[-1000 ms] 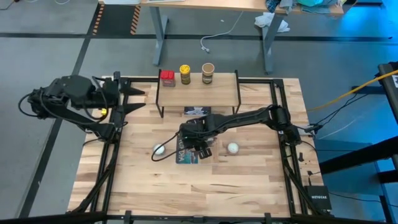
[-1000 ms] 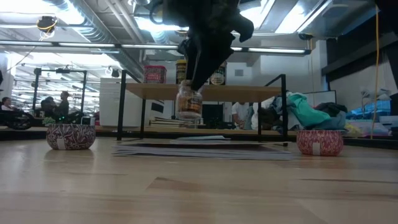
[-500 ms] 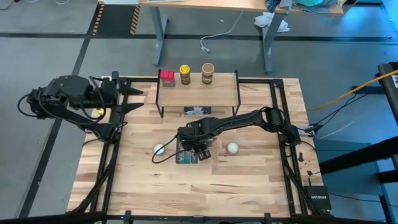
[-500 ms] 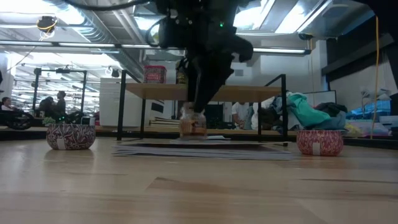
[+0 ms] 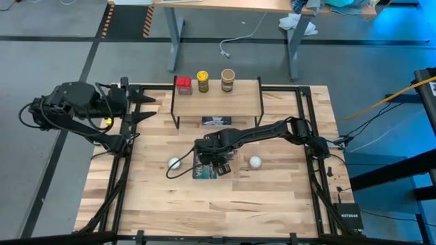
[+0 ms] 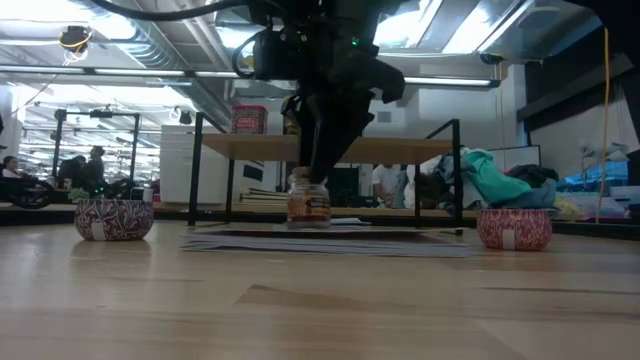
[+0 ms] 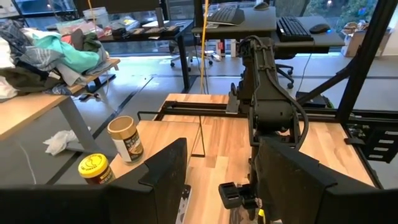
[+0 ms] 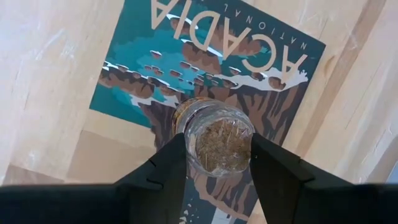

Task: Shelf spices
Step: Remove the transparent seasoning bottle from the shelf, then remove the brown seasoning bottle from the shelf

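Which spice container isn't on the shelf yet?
The tiny brownish jar: it stands on the picture book, clamped in the right claw. The red tin, yellow jar and tan jar sit in a row on the shelf.

light: bright overhead strips | glare: low-view ceiling | shadows: soft | blur: slight

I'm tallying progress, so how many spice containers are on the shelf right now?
3: red tin, yellow jar and tan jar along the shelf. The tiny jar sits on the book, in the right gripper.
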Controlling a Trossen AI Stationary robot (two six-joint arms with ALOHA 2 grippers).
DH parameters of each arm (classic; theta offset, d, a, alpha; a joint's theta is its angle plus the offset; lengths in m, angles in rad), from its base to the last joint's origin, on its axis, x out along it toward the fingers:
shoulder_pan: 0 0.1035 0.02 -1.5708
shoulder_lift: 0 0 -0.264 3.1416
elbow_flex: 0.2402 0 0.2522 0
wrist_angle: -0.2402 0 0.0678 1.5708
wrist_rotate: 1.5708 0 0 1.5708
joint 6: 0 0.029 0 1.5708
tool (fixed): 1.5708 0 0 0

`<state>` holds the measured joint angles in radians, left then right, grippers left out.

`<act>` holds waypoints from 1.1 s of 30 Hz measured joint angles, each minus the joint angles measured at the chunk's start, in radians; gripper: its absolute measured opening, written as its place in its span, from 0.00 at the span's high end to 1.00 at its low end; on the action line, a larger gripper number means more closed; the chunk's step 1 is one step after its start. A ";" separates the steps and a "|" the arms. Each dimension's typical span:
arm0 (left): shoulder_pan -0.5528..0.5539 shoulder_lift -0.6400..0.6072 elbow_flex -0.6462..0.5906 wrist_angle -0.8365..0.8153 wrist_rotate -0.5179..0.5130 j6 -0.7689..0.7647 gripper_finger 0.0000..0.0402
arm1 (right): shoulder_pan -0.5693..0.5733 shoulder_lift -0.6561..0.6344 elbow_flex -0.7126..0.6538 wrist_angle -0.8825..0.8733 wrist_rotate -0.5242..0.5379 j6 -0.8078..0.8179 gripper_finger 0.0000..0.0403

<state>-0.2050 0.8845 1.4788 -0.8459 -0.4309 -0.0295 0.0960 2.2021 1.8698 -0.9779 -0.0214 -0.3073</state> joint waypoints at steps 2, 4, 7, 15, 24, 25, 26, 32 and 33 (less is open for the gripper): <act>0.000 0.000 0.000 0.000 0.000 0.000 0.51 | 0.000 0.000 0.000 0.000 -0.019 0.000 0.61; 0.000 0.000 0.000 0.000 0.000 0.002 0.51 | 0.001 0.000 0.000 0.000 -0.028 0.000 0.61; 0.000 0.001 0.000 -0.002 0.000 0.006 0.51 | 0.002 0.000 0.000 0.001 -0.032 0.000 0.61; 0.001 0.001 0.000 -0.003 0.000 0.007 0.51 | 0.003 0.000 0.000 0.008 -0.014 -0.008 0.53; 0.001 0.001 0.000 -0.005 0.000 0.010 0.51 | 0.003 -0.001 0.001 0.007 0.029 -0.012 0.32; 0.001 0.001 0.000 -0.005 0.000 0.011 0.51 | 0.003 -0.004 0.001 0.005 0.033 -0.013 0.31; 0.001 0.001 0.000 -0.005 0.000 0.011 0.51 | 0.003 -0.006 0.004 0.001 0.038 -0.014 0.30; 0.001 0.001 0.000 -0.004 0.000 0.017 0.51 | 0.003 -0.013 0.145 -0.091 0.044 -0.019 0.28; 0.001 0.001 0.000 -0.004 0.000 0.018 0.51 | 0.003 -0.013 0.186 -0.118 0.059 -0.029 0.28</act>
<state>-0.2039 0.8852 1.4788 -0.8504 -0.4313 -0.0119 0.0990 2.1887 2.0553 -1.0963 0.0374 -0.3363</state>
